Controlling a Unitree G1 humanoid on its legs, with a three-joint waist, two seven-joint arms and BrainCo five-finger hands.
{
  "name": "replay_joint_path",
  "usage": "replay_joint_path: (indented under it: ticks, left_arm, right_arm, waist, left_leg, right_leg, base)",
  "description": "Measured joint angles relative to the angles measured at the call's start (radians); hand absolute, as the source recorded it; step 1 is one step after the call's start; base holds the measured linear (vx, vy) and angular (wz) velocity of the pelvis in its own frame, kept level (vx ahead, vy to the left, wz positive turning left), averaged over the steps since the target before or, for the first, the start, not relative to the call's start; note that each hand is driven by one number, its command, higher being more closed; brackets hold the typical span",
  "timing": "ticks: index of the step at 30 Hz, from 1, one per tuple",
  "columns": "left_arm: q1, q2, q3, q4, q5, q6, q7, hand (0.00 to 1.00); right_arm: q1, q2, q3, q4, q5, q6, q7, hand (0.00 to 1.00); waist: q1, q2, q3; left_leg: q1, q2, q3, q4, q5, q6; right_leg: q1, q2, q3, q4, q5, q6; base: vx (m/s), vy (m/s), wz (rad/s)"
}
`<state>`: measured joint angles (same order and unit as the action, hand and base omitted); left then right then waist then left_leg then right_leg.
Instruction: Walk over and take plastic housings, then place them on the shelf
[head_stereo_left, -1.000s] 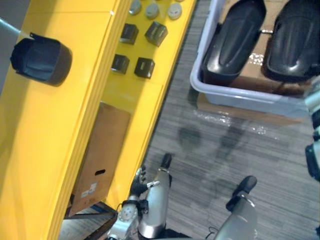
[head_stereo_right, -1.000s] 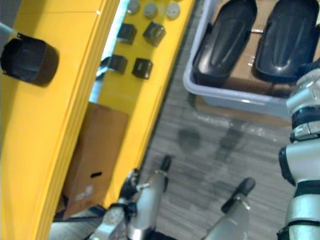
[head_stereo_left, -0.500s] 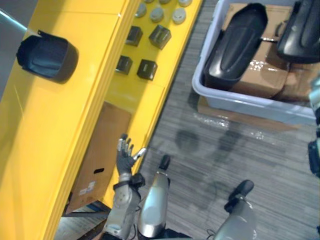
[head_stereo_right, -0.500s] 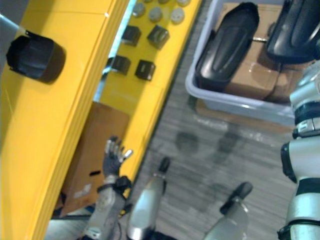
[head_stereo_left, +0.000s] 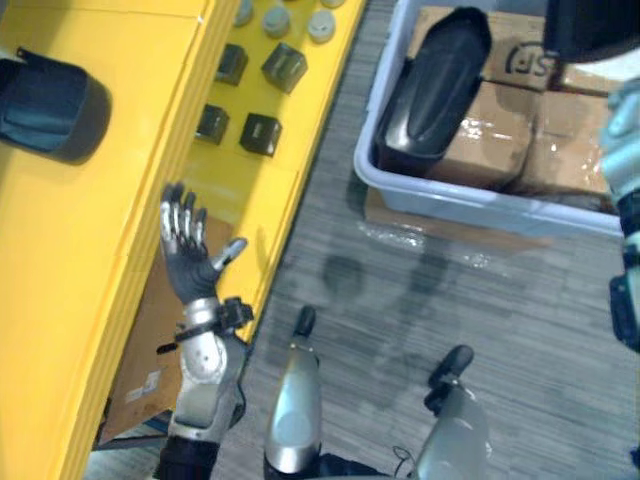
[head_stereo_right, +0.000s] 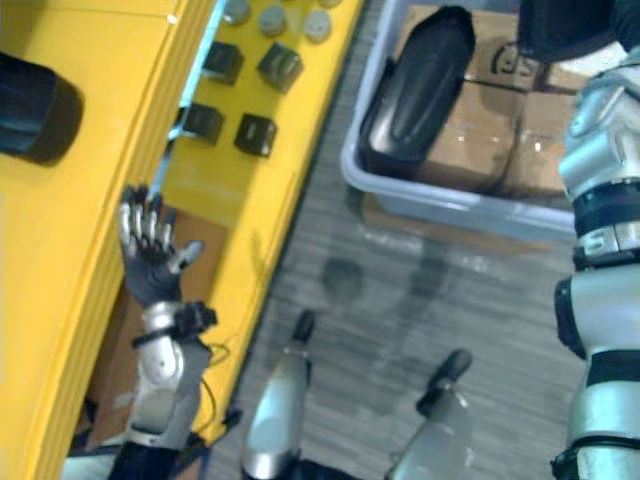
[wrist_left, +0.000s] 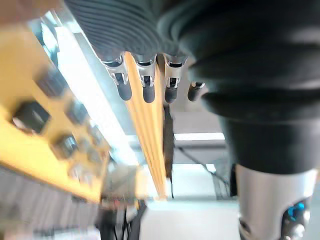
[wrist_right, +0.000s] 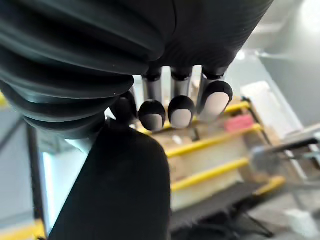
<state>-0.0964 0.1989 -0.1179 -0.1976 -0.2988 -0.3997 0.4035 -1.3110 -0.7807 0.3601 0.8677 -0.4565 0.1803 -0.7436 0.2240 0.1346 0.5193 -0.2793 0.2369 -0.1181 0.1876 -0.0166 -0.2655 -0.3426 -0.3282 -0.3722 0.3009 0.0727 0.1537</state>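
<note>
The left hand (head_stereo_left: 190, 262) stands upright against the front of the yellow shelf (head_stereo_left: 120, 200), palm open, its silver fingers (head_stereo_left: 180, 215) spread apart and holding nothing. The right hand (wrist_right: 180, 111) curls its fingers onto a smooth, glossy black housing (head_stereo_left: 590, 25), held up well to the shelf's right. A second oval housing (head_stereo_left: 435, 90) lies on cardboard boxes (head_stereo_left: 500, 125) in the grey plastic bin (head_stereo_left: 470, 195) right of the shelf. A third housing (head_stereo_left: 45, 105) sits on the shelf top.

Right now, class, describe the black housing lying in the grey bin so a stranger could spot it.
Find the grey bin right of the yellow shelf. Inside, a long black housing leans on cardboard boxes; the other housing is held up by the right hand.
</note>
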Motion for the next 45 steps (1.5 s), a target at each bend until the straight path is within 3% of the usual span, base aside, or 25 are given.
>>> replay_joint_path:
  ticks: [4, 6, 8, 12, 13, 18, 21, 25, 30, 36, 41, 45]
  left_arm:
    - [-0.057, 0.006, 0.001, -0.028, -0.001, 0.074, -0.053, 0.0]
    - [-0.084, 0.02, 0.0, -0.03, -0.008, 0.116, -0.076, 0.0]
    - [-0.113, 0.03, -0.004, -0.024, -0.018, 0.148, -0.086, 0.0]
    - [-0.222, 0.029, -0.014, 0.052, -0.051, 0.225, -0.092, 0.0]
    - [-0.26, 0.03, -0.015, 0.103, -0.06, 0.246, -0.091, 0.0]
    - [-0.366, 0.022, -0.037, 0.256, -0.148, 0.316, -0.07, 0.0]
    - [-0.402, 0.006, -0.039, 0.336, -0.232, 0.339, -0.058, 0.0]
    - [-0.434, -0.031, -0.042, 0.419, -0.35, 0.359, -0.054, 0.0]
    - [-0.456, -0.035, -0.039, 0.459, -0.469, 0.359, -0.029, 0.0]
    - [-0.497, -0.05, -0.006, 0.533, -0.396, 0.362, 0.098, 0.0]
    - [-0.533, -0.053, 0.0, 0.571, -0.396, 0.355, 0.12, 0.0]
    - [-0.535, -0.061, 0.005, 0.583, -0.434, 0.325, 0.101, 0.0]
  right_arm:
    - [0.11, 0.038, -0.065, -0.173, -0.052, -0.028, -0.009, 1.0]
    - [0.162, 0.062, -0.092, -0.248, -0.077, -0.044, -0.019, 1.0]
    - [0.184, 0.079, -0.105, -0.305, -0.101, -0.054, -0.019, 1.0]
    - [0.243, 0.119, -0.123, -0.421, -0.155, -0.116, -0.018, 1.0]
    - [0.259, 0.152, -0.123, -0.448, -0.165, -0.145, -0.018, 1.0]
    - [0.355, 0.22, -0.124, -0.538, -0.222, -0.245, -0.017, 1.0]
    - [0.418, 0.269, -0.122, -0.584, -0.229, -0.289, -0.006, 1.0]
    - [0.458, 0.317, -0.109, -0.591, -0.247, -0.328, 0.005, 1.0]
    - [0.474, 0.347, -0.078, -0.591, -0.257, -0.359, 0.009, 1.0]
    - [0.484, 0.369, -0.032, -0.59, -0.263, -0.374, 0.037, 1.0]
    - [0.51, 0.414, -0.023, -0.59, -0.261, -0.374, 0.043, 1.0]
    - [0.551, 0.453, 0.002, -0.588, -0.231, -0.374, 0.045, 1.0]
  waist:
    - [-0.043, -0.048, -0.003]
    - [-0.053, -0.079, -0.019]
    - [-0.063, -0.093, -0.026]
    - [-0.086, -0.123, -0.048]
    - [-0.104, -0.138, -0.07]
    - [-0.156, -0.16, -0.12]
    - [-0.168, -0.163, -0.159]
    - [-0.187, -0.162, -0.191]
    - [-0.187, -0.165, -0.209]
    - [-0.187, -0.166, -0.228]
    - [-0.187, -0.174, -0.235]
    - [-0.189, -0.198, -0.251]
  left_leg:
    - [0.068, 0.002, 0.025, -0.033, 0.0, 0.0]
    - [0.096, 0.002, 0.052, -0.047, 0.0, 0.0]
    - [0.107, 0.004, 0.069, -0.051, 0.0, 0.001]
    - [0.145, 0.012, 0.116, -0.067, 0.0, 0.0]
    - [0.149, 0.018, 0.13, -0.072, 0.0, 0.0]
    - [0.181, 0.031, 0.177, -0.075, -0.001, -0.001]
    - [0.207, 0.033, 0.218, -0.077, -0.001, -0.001]
    - [0.246, 0.039, 0.241, -0.074, -0.015, -0.002]
    - [0.263, 0.042, 0.248, -0.073, -0.019, -0.002]
    - [0.263, 0.041, 0.247, -0.072, -0.018, -0.002]
    - [0.271, 0.041, 0.244, -0.072, -0.019, -0.003]
    - [0.28, 0.041, 0.243, -0.07, -0.023, -0.004]
  right_leg:
    - [0.051, 0.003, 0.005, -0.023, 0.004, -0.001]
    - [0.068, 0.01, 0.02, -0.057, 0.021, 0.002]
    - [0.082, 0.019, 0.026, -0.092, 0.042, 0.003]
    - [0.103, 0.039, 0.057, -0.15, 0.079, 0.003]
    - [0.103, 0.053, 0.069, -0.18, 0.098, 0.001]
    - [0.134, 0.076, 0.091, -0.239, 0.129, -0.003]
    - [0.141, 0.084, 0.121, -0.261, 0.145, -0.004]
    - [0.19, 0.097, 0.13, -0.307, 0.163, -0.004]
    - [0.221, 0.105, 0.129, -0.352, 0.18, -0.011]
    - [0.229, 0.106, 0.128, -0.365, 0.202, -0.01]
    - [0.242, 0.107, 0.125, -0.371, 0.204, -0.009]
    - [0.258, 0.108, 0.125, -0.379, 0.206, -0.008]
  base:
    - [0.03, -0.031, -0.1]
    - [-0.01, 0.002, -0.25]
    - [-0.01, 0.003, -0.25]
    - [-0.02, 0.004, -0.31]
    - [-0.01, -0.008, -0.27]
    - [0.0, -0.004, -0.22]
    - [0.02, 0.014, -0.27]
    - [-0.03, 0.009, -0.13]
    - [-0.07, 0.002, -0.05]
    - [-0.04, 0.011, 0.0]
    - [-0.01, 0.009, 0.02]
    - [-0.03, 0.016, 0.0]
